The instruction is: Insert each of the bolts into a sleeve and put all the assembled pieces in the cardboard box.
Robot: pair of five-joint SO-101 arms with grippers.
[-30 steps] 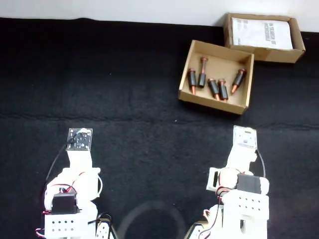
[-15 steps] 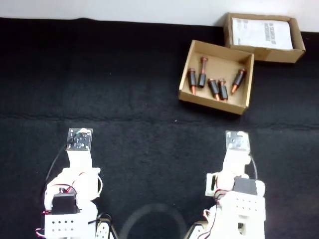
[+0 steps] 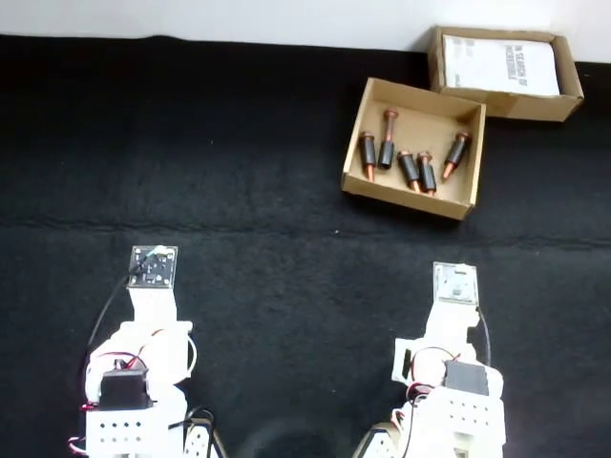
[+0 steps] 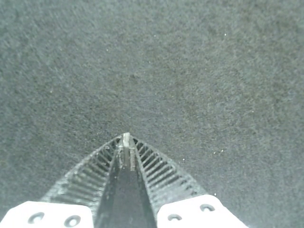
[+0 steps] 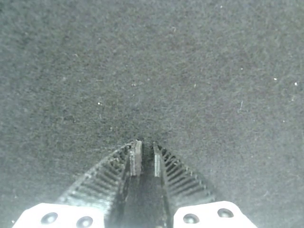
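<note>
The open cardboard box [image 3: 382,95] stands at the back right of the black cloth. Several assembled pieces [image 3: 416,170], copper bolts in dark sleeves, lie side by side on its floor. Both arms are folded back near the front edge, far from the box. The left arm [image 3: 151,286] is at the front left, and my left gripper [image 4: 126,141] is shut, its tips meeting over bare cloth. The right arm [image 3: 454,305] is at the front right. My right gripper [image 5: 145,153] is shut to a thin slit with nothing in it.
A second cardboard box [image 3: 565,95] holding a white printed sheet [image 3: 500,63] stands behind the first one, against the back wall. The black cloth [image 3: 239,191] stretches between the arms and the boxes.
The right arm has drawn back toward the front edge and shifted slightly left. The left arm and the box contents have not moved.
</note>
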